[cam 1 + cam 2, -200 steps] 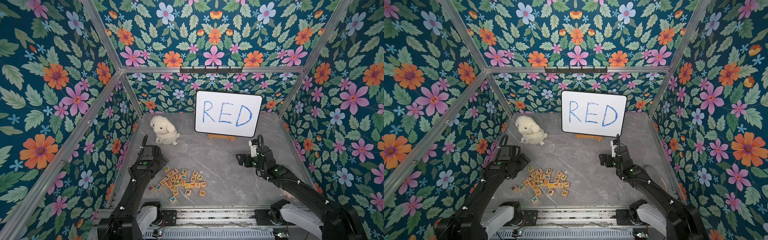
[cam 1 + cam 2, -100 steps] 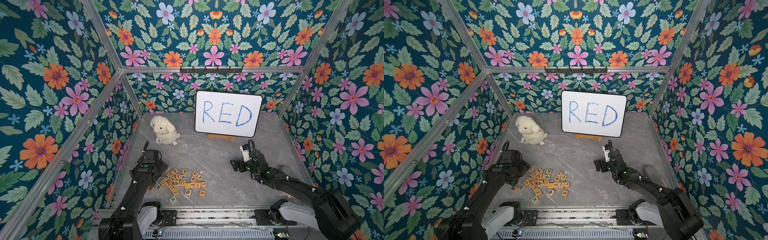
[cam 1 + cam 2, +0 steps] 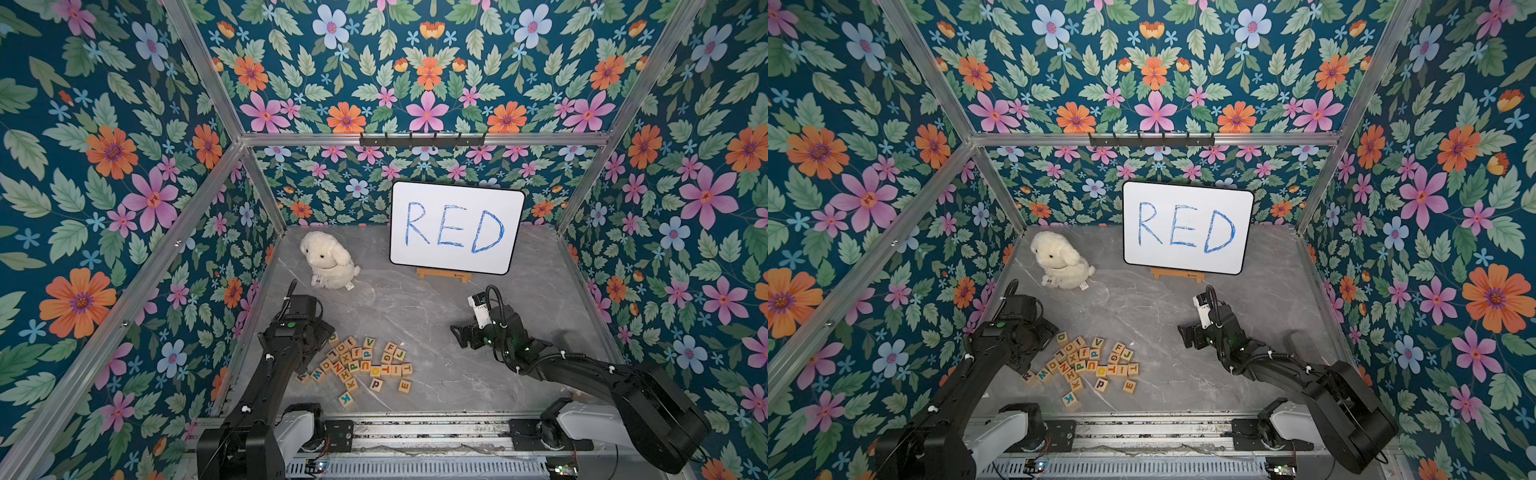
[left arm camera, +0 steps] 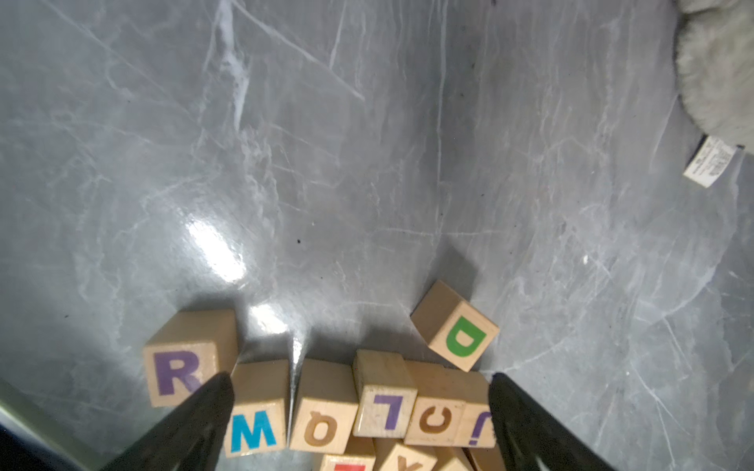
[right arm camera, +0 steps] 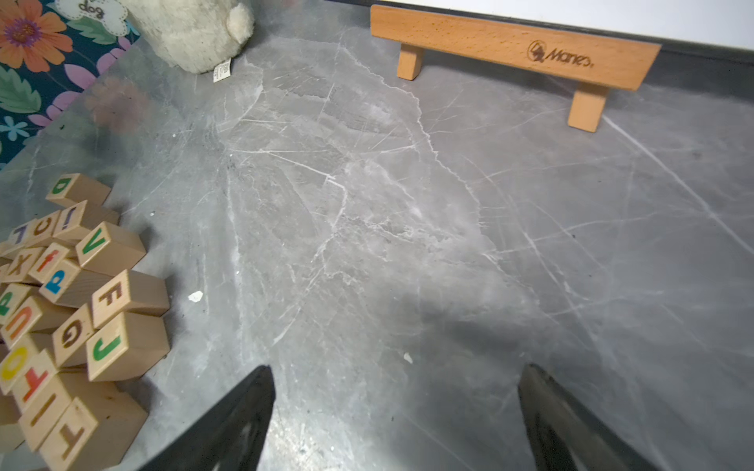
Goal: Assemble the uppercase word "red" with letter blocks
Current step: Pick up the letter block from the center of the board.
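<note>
Left pincer: the left gripper (image 4: 359, 381) is hanging low over the 9 o'clock side of the heap of light-wood letter blocks (image 3: 357, 365). Its black fingers are spreading wide and gripping nothing.
Under it: a row of unwanted cubes is showing between the fingers, starting with the blue W cube (image 4: 255, 412).
R: the wooden cube with the dark purple R (image 4: 179, 367) is sitting at 8 o'clock on the heap's edge, just outside one fingertip and next to the blue W cube.
D: the wooden cube with the green D (image 4: 457, 326) is sitting at 11 o'clock, turned cornerwise, and its outer sides are looking free.
E: the wooden cube with the orange E (image 3: 404, 386) is sitting at 4 o'clock, at the heap's rim.
Right pincer: the right gripper (image 5: 398, 371) is hovering over the bare grey marble-look tabletop (image 5: 408, 204), out at 3 o'clock and well apart from the heap. Its jaws are gaping and empty.
Handling: these are looking like light, solid, stiff cubes, not fragile. The smooth faces and slick tabletop are probably letting them slide or twist under a skewed pinch.
Where to hold: I'm judging the best grip is across two opposite side faces, squarely, with the letter face up. The R's crowded side is calling for care.
Backdrop: the white board with blue handwritten RED (image 3: 457, 227) is standing at 12 o'clock, with the cream plush toy (image 3: 328, 262) at 11.
</note>
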`<state>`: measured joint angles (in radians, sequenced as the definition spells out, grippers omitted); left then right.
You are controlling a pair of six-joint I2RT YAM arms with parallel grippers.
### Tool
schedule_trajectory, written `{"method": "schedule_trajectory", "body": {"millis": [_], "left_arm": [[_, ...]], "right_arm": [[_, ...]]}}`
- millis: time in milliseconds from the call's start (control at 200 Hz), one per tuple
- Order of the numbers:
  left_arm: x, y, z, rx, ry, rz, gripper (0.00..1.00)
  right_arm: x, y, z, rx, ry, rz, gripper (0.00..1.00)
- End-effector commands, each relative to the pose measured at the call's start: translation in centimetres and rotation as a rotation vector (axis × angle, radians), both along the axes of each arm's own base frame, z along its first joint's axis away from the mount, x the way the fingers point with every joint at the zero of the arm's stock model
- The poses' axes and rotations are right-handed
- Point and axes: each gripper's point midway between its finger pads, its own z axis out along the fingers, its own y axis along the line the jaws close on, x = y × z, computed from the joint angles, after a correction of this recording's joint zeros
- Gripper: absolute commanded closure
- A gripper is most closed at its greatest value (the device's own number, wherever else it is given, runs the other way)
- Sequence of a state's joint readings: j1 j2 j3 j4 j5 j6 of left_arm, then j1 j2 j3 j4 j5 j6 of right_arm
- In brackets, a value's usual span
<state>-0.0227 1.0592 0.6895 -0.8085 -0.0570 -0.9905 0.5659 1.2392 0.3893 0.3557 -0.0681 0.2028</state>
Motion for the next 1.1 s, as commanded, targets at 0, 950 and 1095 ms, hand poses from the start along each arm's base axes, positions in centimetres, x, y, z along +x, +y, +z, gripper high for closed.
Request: {"method": "schedule_trajectory", "body": {"millis": [0, 950, 1095], "left_arm": [[-1.4, 1.3, 0.0, 0.052, 0.075, 0.041, 0.01], [-6.8, 1.9, -4.0, -0.038, 0.202, 0.264, 0.18], [-7.1, 2.9, -4.1, 0.027, 0.218, 0.242, 0.26]], "right_arm": [[0.6, -0.3, 0.9, -0.005, -0.053, -0.018, 0.05], [0.5, -0.4, 0.7, -0.006, -0.031, -0.031, 0.05], [0.6, -0.4, 0.7, -0.006, -0.033, -0.036, 0.05]]}}
